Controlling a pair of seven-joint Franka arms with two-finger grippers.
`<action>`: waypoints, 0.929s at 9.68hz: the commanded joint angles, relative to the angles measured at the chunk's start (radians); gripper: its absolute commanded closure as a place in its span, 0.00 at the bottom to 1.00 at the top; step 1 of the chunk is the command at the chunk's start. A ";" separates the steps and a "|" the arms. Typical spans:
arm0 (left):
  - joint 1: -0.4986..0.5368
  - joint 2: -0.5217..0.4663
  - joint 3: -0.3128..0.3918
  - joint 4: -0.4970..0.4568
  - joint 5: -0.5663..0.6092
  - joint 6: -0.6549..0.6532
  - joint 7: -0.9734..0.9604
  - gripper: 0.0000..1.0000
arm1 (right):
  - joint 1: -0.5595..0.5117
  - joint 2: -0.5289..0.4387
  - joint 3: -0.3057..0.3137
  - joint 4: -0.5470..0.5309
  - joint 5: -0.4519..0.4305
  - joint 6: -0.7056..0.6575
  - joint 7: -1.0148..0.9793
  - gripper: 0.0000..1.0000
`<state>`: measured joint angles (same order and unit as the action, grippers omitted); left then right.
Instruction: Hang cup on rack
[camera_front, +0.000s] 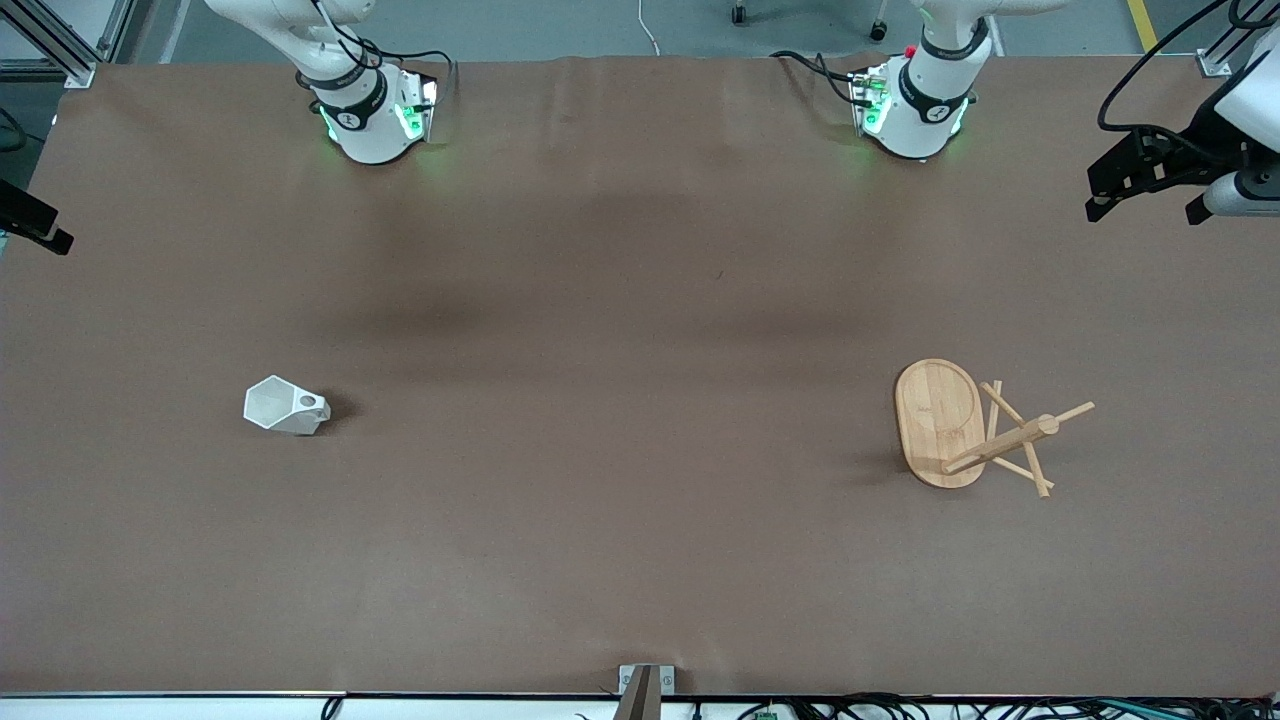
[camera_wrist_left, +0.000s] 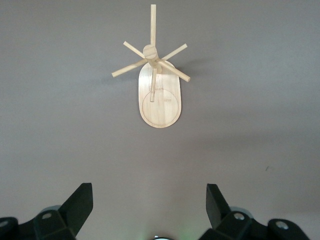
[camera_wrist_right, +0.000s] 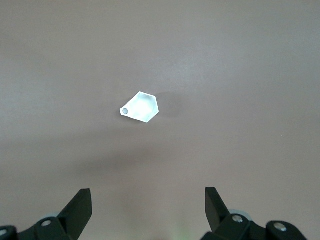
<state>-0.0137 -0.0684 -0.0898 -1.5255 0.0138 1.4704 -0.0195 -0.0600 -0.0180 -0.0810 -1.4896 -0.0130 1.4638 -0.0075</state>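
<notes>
We see a wide brown table (camera_front: 640, 560) with two white robot arms based along its far edge. Toward the left arm's end stands the bamboo mug rack (camera_front: 965, 425), upright on its oval base, thin pegs crossing at the top of its post. Toward the right arm's end, well apart from the rack, sits the small white faceted cup (camera_front: 285, 405), apparently tipped so its mouth faces away from the rack, its handle with the round hole pointing toward the rack.

Both arms wait, raised. The left gripper (camera_wrist_left: 150, 212) hangs high over the table near the rack with its jaws spread wide, holding nothing. The right gripper (camera_wrist_right: 148, 212) hangs high above the cup, jaws equally wide and empty.

We judge nothing has begun. The angled facets could let the cup slip or twist when pinched, the small handle hole could miss a thin peg, and a hard push could topple the light rack.
</notes>
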 joint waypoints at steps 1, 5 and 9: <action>-0.005 0.010 -0.004 -0.022 0.014 -0.001 0.012 0.00 | -0.008 -0.013 0.004 -0.011 -0.002 -0.005 -0.003 0.00; -0.012 0.048 -0.004 0.017 0.014 0.001 0.012 0.00 | -0.009 -0.013 0.004 -0.012 -0.002 -0.005 -0.003 0.00; -0.009 0.056 -0.005 0.016 0.006 0.002 0.012 0.00 | -0.015 -0.007 0.003 -0.005 -0.002 -0.002 -0.012 0.00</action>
<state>-0.0182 -0.0305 -0.0937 -1.5058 0.0138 1.4733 -0.0189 -0.0633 -0.0180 -0.0820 -1.4896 -0.0130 1.4627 -0.0076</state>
